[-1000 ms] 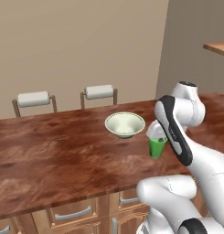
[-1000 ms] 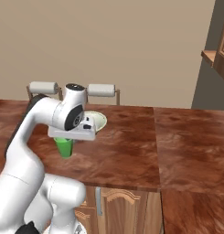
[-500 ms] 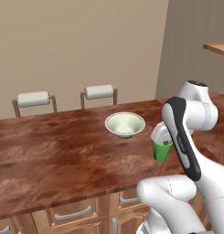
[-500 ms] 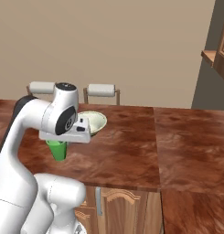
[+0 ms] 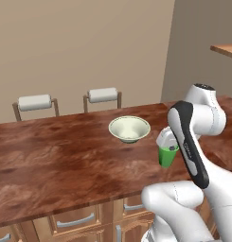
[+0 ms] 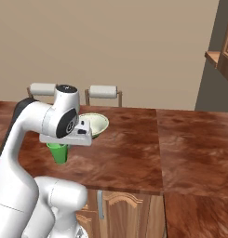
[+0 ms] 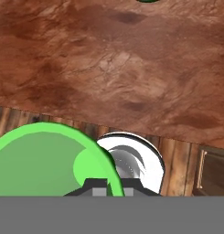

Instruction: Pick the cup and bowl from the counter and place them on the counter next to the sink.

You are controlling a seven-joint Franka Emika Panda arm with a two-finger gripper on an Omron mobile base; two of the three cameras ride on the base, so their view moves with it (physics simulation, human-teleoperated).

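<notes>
Hand view puts the cup (image 7: 45, 160) right against the camera: its bright green rim and inner wall fill the lower left, with the gripper (image 7: 109, 186) clamped on the wall at the rim. The cup reads as a small, plain, handleless tumbler, likely light and rigid, with smooth sides that could slip or swing in a narrow pinch. A rim pinch like this one holds it, but I judge it will want slow, level carrying so it does not pivot between the pads.

In the left base view the cup (image 5: 167, 155) hangs just under the gripper (image 5: 166, 146), lifted clear of the counter (image 5: 56, 160) near its front edge, close to the arm. The right base view shows the same: the cup (image 6: 58, 152) below the hand, above the counter (image 6: 134, 153).

The bowl (image 5: 129, 128) sits on the counter, apart from the cup and further from the robot. It is wide, with a flared rim and narrow foot; it looks stiff and somewhat heavier. Its rim seems the only place a two-finger grip can take it, and it may tilt when lifted from one side.
</notes>
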